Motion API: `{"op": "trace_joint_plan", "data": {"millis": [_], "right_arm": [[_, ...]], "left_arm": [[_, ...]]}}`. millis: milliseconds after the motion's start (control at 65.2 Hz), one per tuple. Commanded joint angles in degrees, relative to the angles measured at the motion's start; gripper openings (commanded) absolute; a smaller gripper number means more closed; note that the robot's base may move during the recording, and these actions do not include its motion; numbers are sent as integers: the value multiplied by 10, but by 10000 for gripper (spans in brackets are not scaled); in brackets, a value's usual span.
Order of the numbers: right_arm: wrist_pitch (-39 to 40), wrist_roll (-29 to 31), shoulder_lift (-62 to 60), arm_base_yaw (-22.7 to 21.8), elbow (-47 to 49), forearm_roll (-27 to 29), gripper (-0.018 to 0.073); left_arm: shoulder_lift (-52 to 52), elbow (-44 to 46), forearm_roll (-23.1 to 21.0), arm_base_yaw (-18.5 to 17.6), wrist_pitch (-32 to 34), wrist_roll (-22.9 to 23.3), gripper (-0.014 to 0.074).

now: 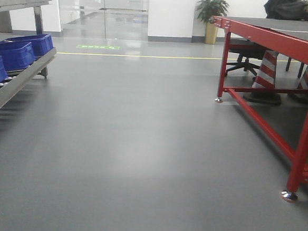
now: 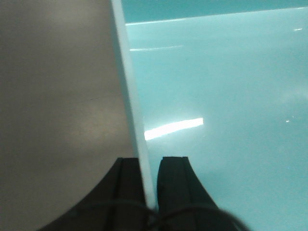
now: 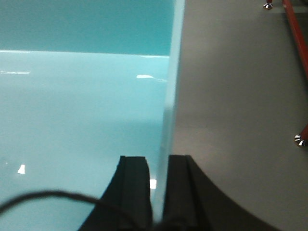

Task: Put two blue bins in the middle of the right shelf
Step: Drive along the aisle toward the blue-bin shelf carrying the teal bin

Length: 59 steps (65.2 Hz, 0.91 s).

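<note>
Over grey floor [image 2: 57,96], left end effector [image 2: 150,192] pinching blue bin [image 2: 216,120] left wall; right end effector [image 3: 159,192] pinching right wall.

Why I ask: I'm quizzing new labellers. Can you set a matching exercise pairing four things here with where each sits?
Things:
1 red table
2 dark blue crates
3 potted plant
4 pale blue bin

Places:
A on the grey rack, at the left
B at the far back of the front view
C clamped at its wall by the left end effector
D on the right side of the front view

Pairs: 1-D, 2-A, 3-B, 4-C.
</note>
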<state>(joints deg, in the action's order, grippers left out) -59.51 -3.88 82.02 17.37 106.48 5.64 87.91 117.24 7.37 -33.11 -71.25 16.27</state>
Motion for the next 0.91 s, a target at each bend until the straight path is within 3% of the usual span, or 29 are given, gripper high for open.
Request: {"op": "trace_joint_plan", "data": {"millis": [0, 890], "right_arm": [[31, 7, -3, 0, 6, 2, -151], [31, 7, -3, 0, 6, 2, -151]], "left_arm": [[-8, 7, -17, -3, 24, -7, -111], [-8, 7, -17, -3, 24, -7, -111]]}}
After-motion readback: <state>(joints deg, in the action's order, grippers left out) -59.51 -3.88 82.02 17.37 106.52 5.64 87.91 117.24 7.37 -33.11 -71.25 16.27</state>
